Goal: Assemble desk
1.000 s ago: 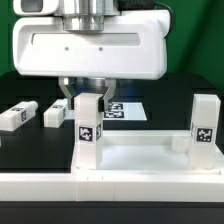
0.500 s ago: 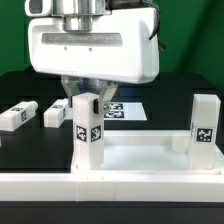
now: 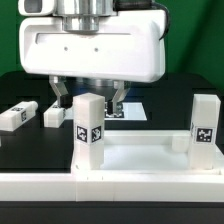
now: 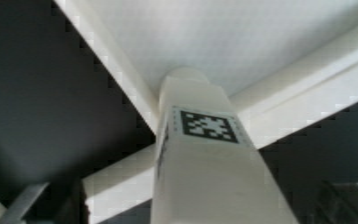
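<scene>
The white desk top (image 3: 140, 157) lies with its rim up. Two white legs stand upright in its corner sockets: one at the exterior view's left (image 3: 88, 122), one at the right (image 3: 205, 124). My gripper (image 3: 90, 98) is open, its fingers (image 3: 61, 98) spread to either side of the left leg's top and apart from it. In the wrist view that leg (image 4: 206, 165) with its tag rises between the fingers (image 4: 23, 205), with the desk top's rim (image 4: 309, 85) below it. Two more legs (image 3: 15, 116) (image 3: 58, 113) lie loose on the black table.
The marker board (image 3: 128, 108) lies flat behind the desk top. A long white rail wall (image 3: 40, 190) runs along the front edge, against the desk top.
The fingers were shut on the top of the left leg; now they have spread apart and let it go. The leg stays upright in its socket.
</scene>
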Controlling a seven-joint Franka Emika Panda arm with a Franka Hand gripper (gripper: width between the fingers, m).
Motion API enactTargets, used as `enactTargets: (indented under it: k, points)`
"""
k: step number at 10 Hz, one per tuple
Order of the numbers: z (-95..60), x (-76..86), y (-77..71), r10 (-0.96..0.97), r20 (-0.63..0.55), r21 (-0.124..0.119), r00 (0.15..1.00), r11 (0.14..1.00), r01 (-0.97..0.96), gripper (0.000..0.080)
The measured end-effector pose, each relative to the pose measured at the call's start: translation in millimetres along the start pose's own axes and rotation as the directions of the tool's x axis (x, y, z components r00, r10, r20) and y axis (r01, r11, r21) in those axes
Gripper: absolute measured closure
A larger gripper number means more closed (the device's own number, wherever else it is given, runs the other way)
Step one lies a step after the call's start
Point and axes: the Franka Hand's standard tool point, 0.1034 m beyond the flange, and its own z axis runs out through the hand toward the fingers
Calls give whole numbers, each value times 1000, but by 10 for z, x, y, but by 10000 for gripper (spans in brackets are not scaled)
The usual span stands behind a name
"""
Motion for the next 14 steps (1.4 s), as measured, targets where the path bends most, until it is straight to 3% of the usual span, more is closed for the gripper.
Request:
enactTargets:
  k: [5, 8, 11, 14]
  points:
    - [7, 11, 17, -402, 1, -4, 916, 916, 402, 151]
    - [9, 15, 31, -593, 3, -5, 805, 805, 593, 151]
    - [6, 25, 51, -781, 20, -24, 625, 624, 781, 151]
    - [11, 23, 74, -837, 24, -25, 547, 547, 837, 151]
